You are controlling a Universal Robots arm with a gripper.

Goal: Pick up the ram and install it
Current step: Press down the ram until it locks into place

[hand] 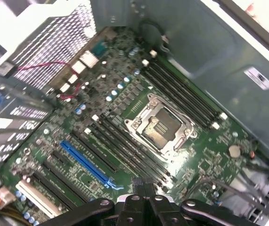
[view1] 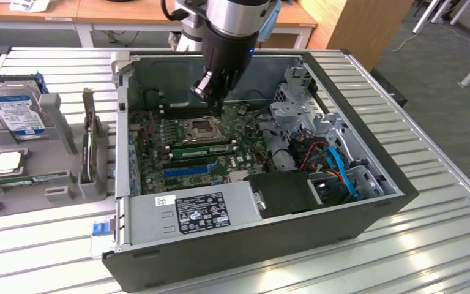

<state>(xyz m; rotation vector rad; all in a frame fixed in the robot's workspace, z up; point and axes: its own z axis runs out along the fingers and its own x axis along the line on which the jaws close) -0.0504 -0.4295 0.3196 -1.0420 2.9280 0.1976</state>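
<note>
The ram (view1: 27,180) is a thin green stick lying flat in the front of a grey holder (view1: 63,190), at the exterior view's left, outside the computer case. My gripper (view1: 205,90) hangs inside the open case (view1: 382,202), above the motherboard (view1: 243,160) and near the empty processor socket (view1: 200,129). It is far from the ram. In the wrist view the gripper (hand: 143,200) is shut with nothing between its fingers. Below it lie the socket (hand: 160,128) and rows of black memory slots (hand: 125,143) on either side of it.
The holder also carries a hard drive (view1: 13,111), a square silver processor chip (view1: 5,162) and an upright dark card with a metal bracket (view1: 93,142). Inside the case are a power supply (view1: 194,211), a drive cage (view1: 296,119) and blue and red cables (view1: 337,165). A blue slot (hand: 85,164) lies beside the memory slots.
</note>
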